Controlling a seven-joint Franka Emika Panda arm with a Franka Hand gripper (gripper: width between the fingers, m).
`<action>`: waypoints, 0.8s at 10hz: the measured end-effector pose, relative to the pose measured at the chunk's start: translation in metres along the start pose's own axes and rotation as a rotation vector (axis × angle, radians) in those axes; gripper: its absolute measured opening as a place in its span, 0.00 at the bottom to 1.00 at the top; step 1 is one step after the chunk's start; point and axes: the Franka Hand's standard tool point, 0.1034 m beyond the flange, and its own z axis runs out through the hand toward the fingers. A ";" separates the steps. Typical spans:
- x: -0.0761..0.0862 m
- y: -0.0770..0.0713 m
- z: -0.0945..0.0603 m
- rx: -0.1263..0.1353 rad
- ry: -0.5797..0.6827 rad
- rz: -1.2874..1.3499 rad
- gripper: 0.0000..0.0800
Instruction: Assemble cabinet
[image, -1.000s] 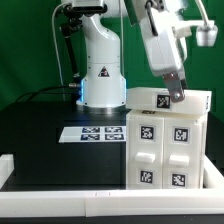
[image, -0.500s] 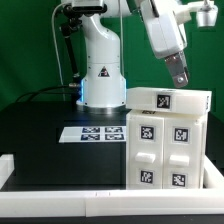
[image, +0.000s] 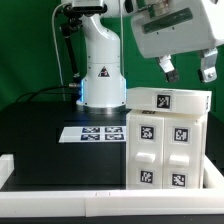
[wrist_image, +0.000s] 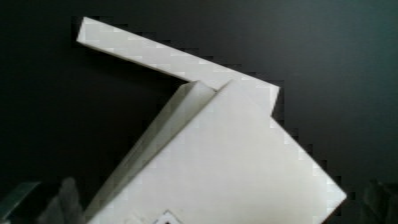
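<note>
The white cabinet stands upright at the exterior view's right, with a top panel and several black-and-white tags on its front. My gripper hangs above the cabinet's top, clear of it, with the two fingers spread apart and nothing between them. In the wrist view the cabinet fills the middle as a blurred white slab, with a white strip running off from its far corner. The dark fingertips show faintly at the picture's edge.
The marker board lies flat on the black table to the exterior view's left of the cabinet. The white arm base stands behind it. A white rim borders the table's front edge.
My gripper has risen off the cabinet's top panel, turned about its axis and opened. The cabinet has not moved.
</note>
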 end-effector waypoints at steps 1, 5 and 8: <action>-0.001 -0.001 -0.002 -0.006 -0.002 -0.129 1.00; -0.001 -0.001 -0.002 -0.006 -0.001 -0.397 1.00; 0.004 0.001 -0.001 -0.047 0.032 -0.865 1.00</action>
